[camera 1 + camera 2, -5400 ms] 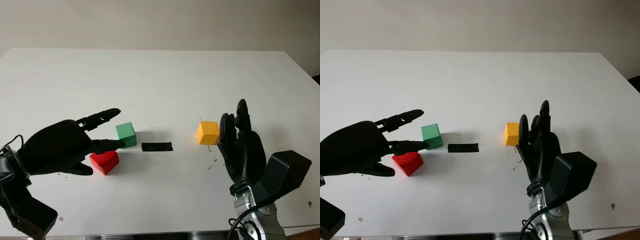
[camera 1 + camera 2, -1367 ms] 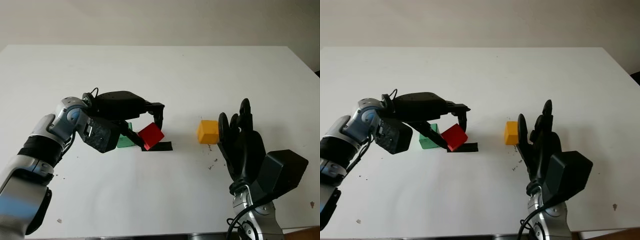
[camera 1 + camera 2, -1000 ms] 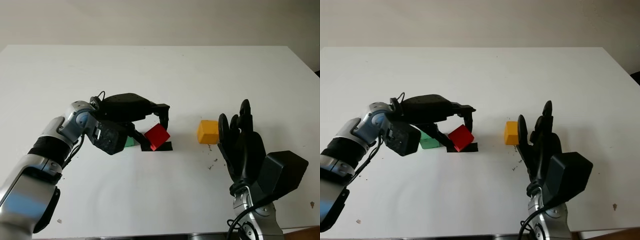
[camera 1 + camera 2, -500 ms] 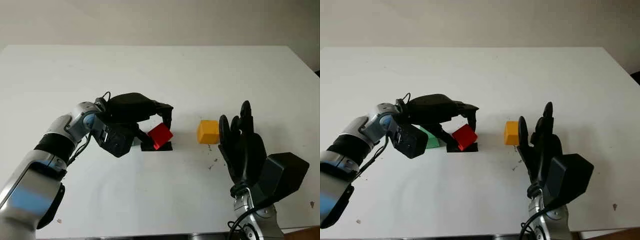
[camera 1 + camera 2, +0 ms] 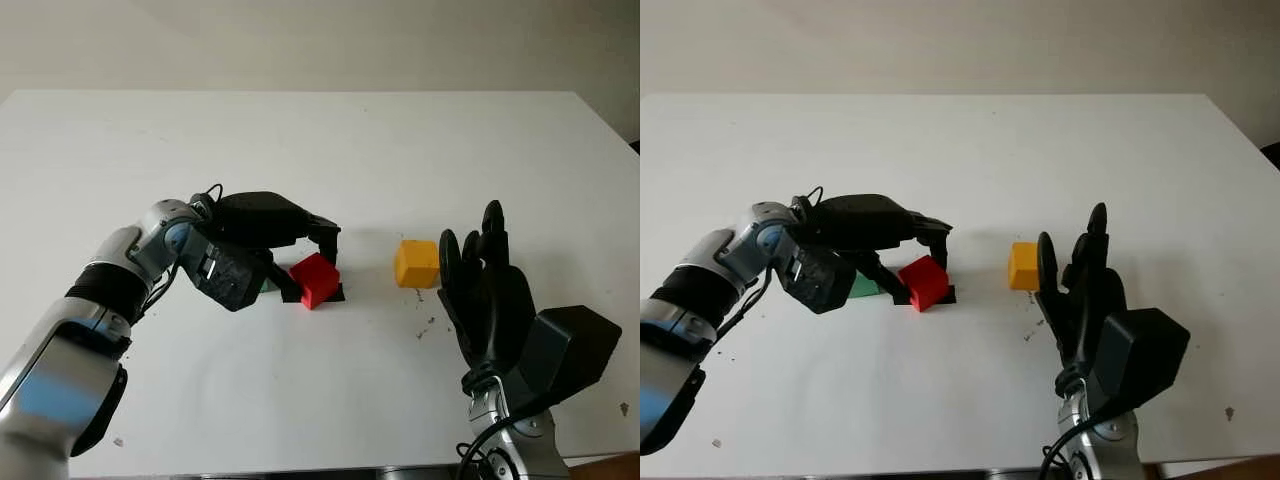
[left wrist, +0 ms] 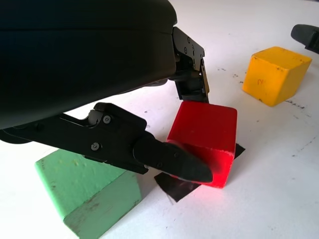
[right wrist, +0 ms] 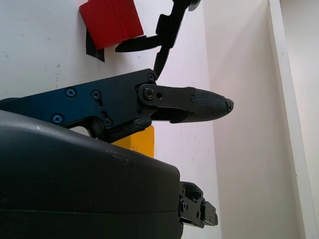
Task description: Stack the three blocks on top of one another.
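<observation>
My left hand (image 5: 311, 268) is opening around the red block (image 5: 320, 283), one finger (image 6: 192, 82) behind it and the thumb (image 6: 172, 160) in front. The red block sits low on a black tape mark (image 6: 172, 185) near the table's middle. Just left of it stands the green block (image 5: 862, 287), partly hidden by the hand. Further right, the yellow block (image 5: 415, 263) stands alone on the table. My right hand (image 5: 485, 290) is open and upright, just right of and nearer than the yellow block.
The white table (image 5: 320, 150) stretches wide behind the blocks. Small dark specks (image 5: 428, 325) mark its surface near the right hand. The table's right edge (image 5: 610, 140) runs diagonally at the far right.
The left hand took up the red block from beside the green block, carried it right, and lowered it onto the black tape. The right hand stayed put.
</observation>
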Available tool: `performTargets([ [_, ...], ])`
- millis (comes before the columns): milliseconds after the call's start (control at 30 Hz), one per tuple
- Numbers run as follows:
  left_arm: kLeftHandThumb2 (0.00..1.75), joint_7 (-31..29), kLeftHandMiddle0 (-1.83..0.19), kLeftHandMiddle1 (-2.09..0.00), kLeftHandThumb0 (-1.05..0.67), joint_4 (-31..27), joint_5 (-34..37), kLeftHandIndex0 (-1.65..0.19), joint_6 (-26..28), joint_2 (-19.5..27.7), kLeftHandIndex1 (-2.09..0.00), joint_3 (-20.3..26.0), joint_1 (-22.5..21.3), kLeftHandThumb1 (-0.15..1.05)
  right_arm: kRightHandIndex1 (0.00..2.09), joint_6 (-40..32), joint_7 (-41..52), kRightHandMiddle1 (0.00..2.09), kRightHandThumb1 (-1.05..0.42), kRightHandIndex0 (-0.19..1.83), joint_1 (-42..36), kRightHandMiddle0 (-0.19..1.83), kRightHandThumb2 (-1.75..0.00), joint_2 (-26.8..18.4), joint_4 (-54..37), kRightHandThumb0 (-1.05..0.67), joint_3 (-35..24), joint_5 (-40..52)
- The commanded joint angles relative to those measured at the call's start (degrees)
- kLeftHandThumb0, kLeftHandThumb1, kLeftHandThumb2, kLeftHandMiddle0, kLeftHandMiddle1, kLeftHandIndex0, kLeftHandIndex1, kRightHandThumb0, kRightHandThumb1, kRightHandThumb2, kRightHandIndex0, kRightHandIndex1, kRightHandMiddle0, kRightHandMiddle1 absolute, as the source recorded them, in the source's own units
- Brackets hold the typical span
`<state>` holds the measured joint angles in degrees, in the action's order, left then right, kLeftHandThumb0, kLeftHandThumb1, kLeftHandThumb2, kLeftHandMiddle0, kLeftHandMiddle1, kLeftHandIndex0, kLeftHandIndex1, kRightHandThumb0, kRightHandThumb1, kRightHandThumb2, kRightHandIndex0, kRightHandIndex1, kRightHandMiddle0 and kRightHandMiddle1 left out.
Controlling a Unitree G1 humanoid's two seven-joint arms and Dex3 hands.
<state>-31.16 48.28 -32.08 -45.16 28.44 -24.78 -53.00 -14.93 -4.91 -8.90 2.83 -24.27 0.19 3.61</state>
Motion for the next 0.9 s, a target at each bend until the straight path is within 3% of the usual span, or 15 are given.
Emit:
performTargets([
  [0, 0.07, -0.3, -0.12, -0.05, -0.59, -1.1, 0.3, -0.24, 0.1, 0.6, -0.93, 0.0, -1.3, 1.05, 0.0, 0.0, 0.1, 0.05, -1.05, -0.19, -0.1, -0.16, -0.43, 0.1, -1.3, -0.61, -0.1, 0.1],
  [100, 0.06, 0.6, -0.1, -0.04, -0.59, -1.4, -0.1, -0.2, -0.3, 1.0, -0.87, 0.0, -1.1, 1.04, 0.0, 0.0, 0.2, 0.05, -1.05, -0.19, -0.1, -0.16, -0.43, 0.1, -1.3, -0.61, -0.1, 0.0],
  [167, 0.06, 1.7, -0.07, -0.04, -0.57, -1.8, -0.8, -0.1, -0.6, 1.4, -0.72, -0.1, -1.0, 1.04, 0.0, -0.1, 0.1, 0.05, -1.05, -0.19, -0.1, -0.16, -0.43, 0.2, -1.3, -0.61, -0.1, -0.1],
  [233, 0.05, 2.8, -0.02, -0.05, -0.56, -2.1, -1.4, -0.11, -0.6, 1.5, -0.31, -0.1, -0.9, 1.03, 0.0, 0.0, 0.2, 0.05, -1.05, -0.19, -0.2, -0.16, -0.43, 0.2, -1.3, -0.61, -0.1, 0.1],
  [267, 0.05, 3.1, 0.0, -0.04, -0.56, -2.2, -1.5, -0.1, -0.6, 1.6, -0.21, -0.1, -0.8, 1.03, 0.0, 0.0, 0.3, 0.05, -1.05, -0.19, -0.3, -0.16, -0.43, 0.2, -1.3, -0.61, -0.2, 0.1],
  [367, 0.05, 2.6, 0.06, -0.03, -0.6, -2.5, -0.7, -0.02, -0.1, 1.6, -0.08, 0.2, -0.8, 1.01, 0.0, -0.3, 0.2, 0.06, -1.05, -0.19, -0.4, -0.16, -0.42, 0.2, -1.6, -0.61, -0.2, 0.1],
  [533, 0.04, 0.4, 0.15, -0.04, -0.6, -4.7, 2.1, 0.15, 1.7, 2.7, -0.03, 1.7, -1.0, 0.95, 0.0, -0.2, 0.5, 0.05, -1.05, -0.19, -0.2, -0.16, -0.39, -0.1, -1.7, -0.63, -0.6, 0.5],
  [667, 0.04, -4.2, 0.18, -0.03, -0.77, -7.6, 9.4, 0.19, 6.0, 3.8, 0.0, 5.2, -0.3, 0.93, 0.01, 0.6, 1.2, 0.06, -1.05, -0.19, 0.3, -0.15, -0.33, -2.1, -1.7, -0.63, -1.1, -1.3],
  [767, 0.06, -8.9, 0.19, -0.02, -0.88, -9.4, 19.3, 0.19, 8.2, 4.9, 0.0, 10.0, 1.5, 0.95, 0.03, 0.1, 1.9, 0.07, -1.05, -0.17, 1.6, -0.1, -0.24, -4.0, -2.2, -0.65, -2.5, -2.1],
  [867, 0.06, -13.4, 0.19, 0.0, -0.87, -12.0, 29.4, 0.19, 13.1, 5.3, 0.0, 15.1, 4.3, 0.96, 0.04, 1.1, 4.0, 0.07, -1.05, -0.17, 3.4, -0.08, -0.14, -6.1, -1.7, -0.62, -4.4, -1.2],
])
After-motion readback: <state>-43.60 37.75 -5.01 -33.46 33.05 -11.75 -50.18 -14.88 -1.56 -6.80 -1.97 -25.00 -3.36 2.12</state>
